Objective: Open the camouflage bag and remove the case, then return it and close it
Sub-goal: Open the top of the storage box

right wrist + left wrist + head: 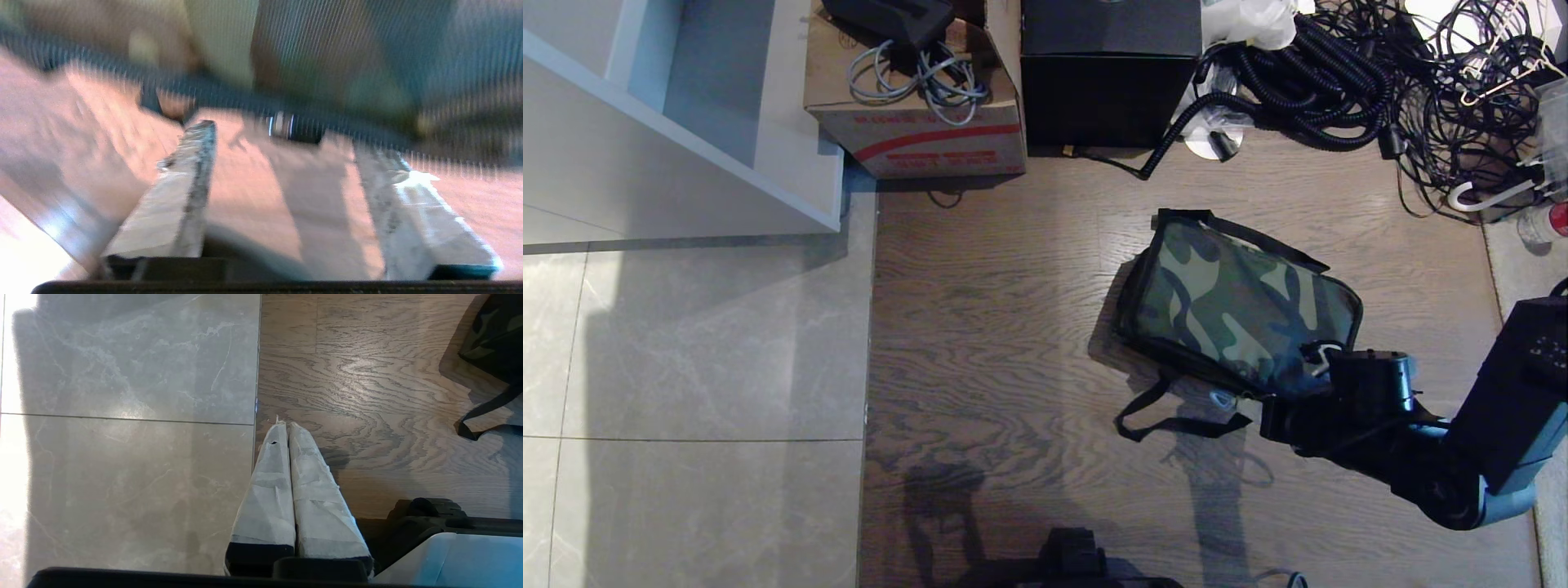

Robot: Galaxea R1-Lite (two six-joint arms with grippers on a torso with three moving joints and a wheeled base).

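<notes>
The camouflage bag (1237, 306) lies closed on the wooden floor (980, 327). The right gripper (286, 151) sits at its near corner, fingers (179, 196) spread apart and empty. The left gripper (288, 428) hangs over the floor, fingers pressed together.

Wood-grain floor (996, 327) meets pale tiles (686, 367); the camouflage bag (1233, 306) lies closed on the wood, with cardboard box (923, 122), black box (1107, 90) and tangled cables (1380, 82) behind it.
</notes>
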